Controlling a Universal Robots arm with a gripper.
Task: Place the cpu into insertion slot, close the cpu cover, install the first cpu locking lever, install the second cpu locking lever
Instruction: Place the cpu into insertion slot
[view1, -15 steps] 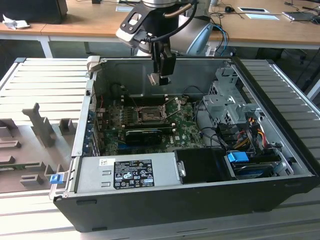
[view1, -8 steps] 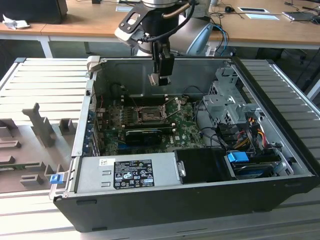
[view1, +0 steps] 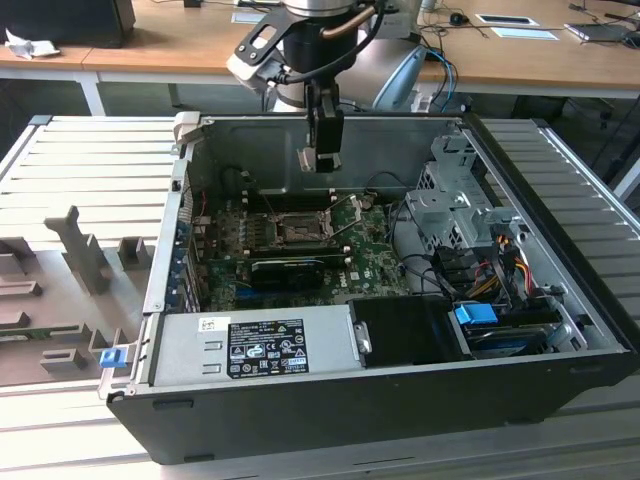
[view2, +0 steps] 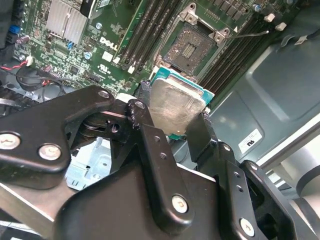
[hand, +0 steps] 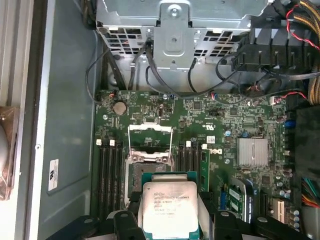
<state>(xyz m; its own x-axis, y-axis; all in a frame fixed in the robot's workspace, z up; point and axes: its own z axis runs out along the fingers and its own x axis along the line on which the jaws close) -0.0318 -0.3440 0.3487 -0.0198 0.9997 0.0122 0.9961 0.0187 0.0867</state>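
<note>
My gripper (view1: 320, 158) hangs inside the open computer case, above the motherboard, shut on the cpu (view2: 176, 102). The cpu is a pale silver square chip on a green base, and the black fingers (view2: 145, 107) clamp two opposite edges of it. In the first wrist view the cpu (hand: 168, 207) hovers partly over the insertion slot (hand: 135, 172), a dark square socket amid the green board. The cpu cover (hand: 150, 142), a thin metal frame, stands swung open at the socket's far side. The bare socket (view2: 192, 47) shows its contact field. A thin locking lever (view2: 250, 34) sticks up beside it. In the exterior view the socket (view1: 297, 232) lies below the gripper.
Memory slots (hand: 109, 175) flank the socket on both sides. A silver power supply (view1: 260, 345) sits at the case front, with a drive cage (view1: 450, 200) and coloured cables (view1: 500, 260) on the exterior view's right. A black card (view1: 290, 268) lies in front of the socket. Grey fixtures (view1: 80, 250) stand outside the case.
</note>
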